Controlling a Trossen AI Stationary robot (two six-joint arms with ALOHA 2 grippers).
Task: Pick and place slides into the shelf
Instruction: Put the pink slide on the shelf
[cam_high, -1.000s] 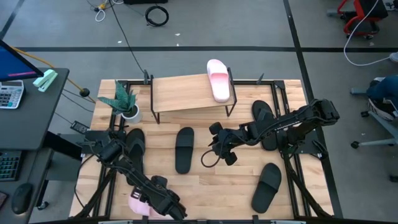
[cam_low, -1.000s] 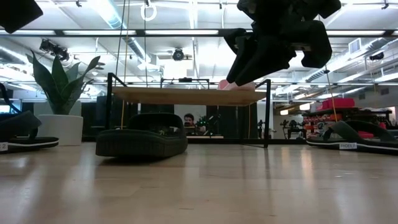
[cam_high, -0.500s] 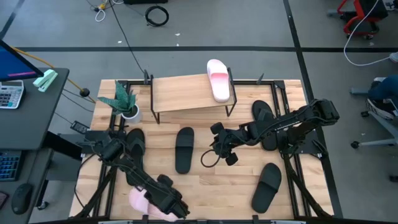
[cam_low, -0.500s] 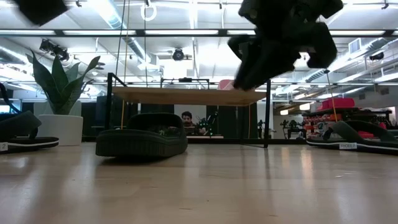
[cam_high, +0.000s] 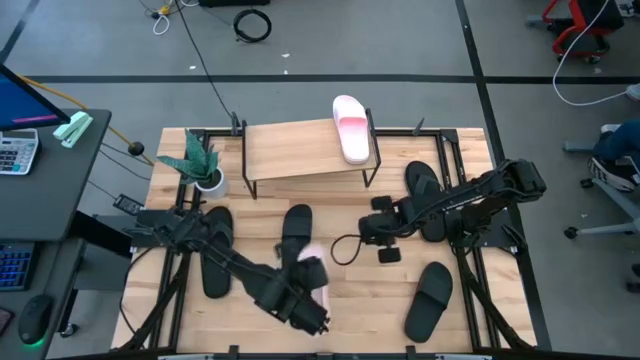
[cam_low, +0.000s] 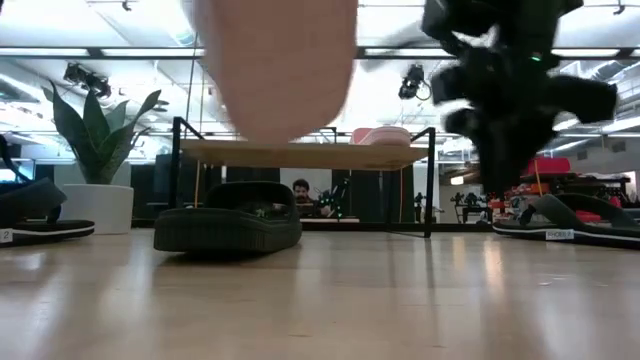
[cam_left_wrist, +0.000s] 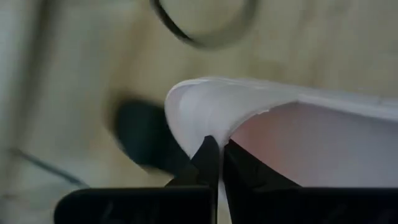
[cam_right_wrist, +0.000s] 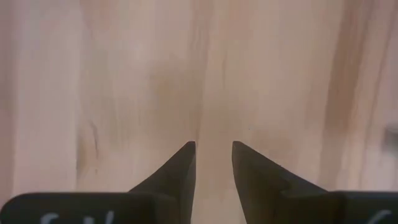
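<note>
High view, left to right. Left gripper (cam_high: 308, 290), lower centre, pinches a pale pink slide (cam_high: 313, 268) by its rim, lifted off the table. The shelf (cam_high: 300, 148) lies toward the upper centre, long axis across the frame, a second pink slide (cam_high: 351, 127) on its right end. Right gripper (cam_high: 383, 238), centre right, hovers slightly parted, holding nothing.
</note>
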